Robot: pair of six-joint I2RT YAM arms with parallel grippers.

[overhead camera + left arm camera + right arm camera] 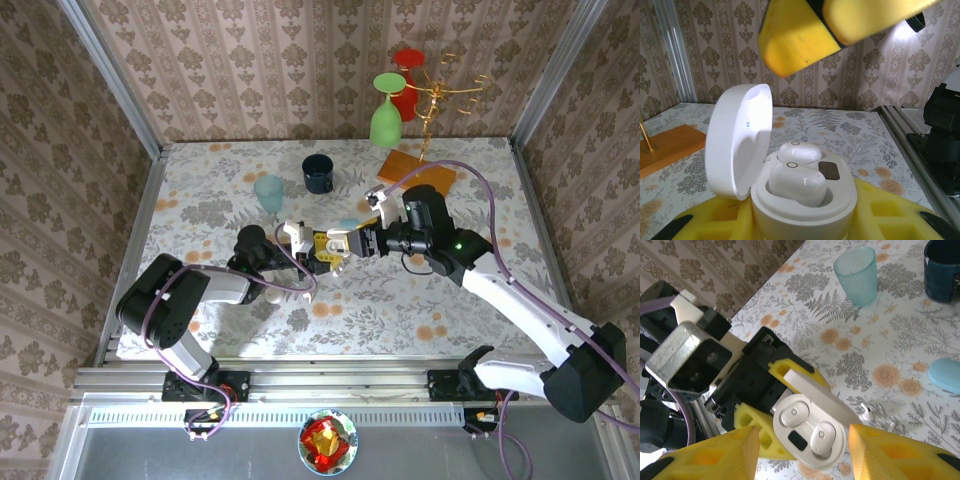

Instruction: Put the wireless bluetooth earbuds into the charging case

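In the lower middle of the left wrist view, the left gripper [805,227] is clenched on the base of the open white charging case [840,202]. Its lid stands up at the left of the frame, and both earbuds [797,182] sit side by side in their wells inside it. In the right wrist view the right gripper [802,445] hangs over the case with its yellow fingers [895,452] spread to the lower left and lower right, apart from the case and grasping nothing. A teal cup [856,274] stands upright at the top of that frame on the flowered table [890,340].
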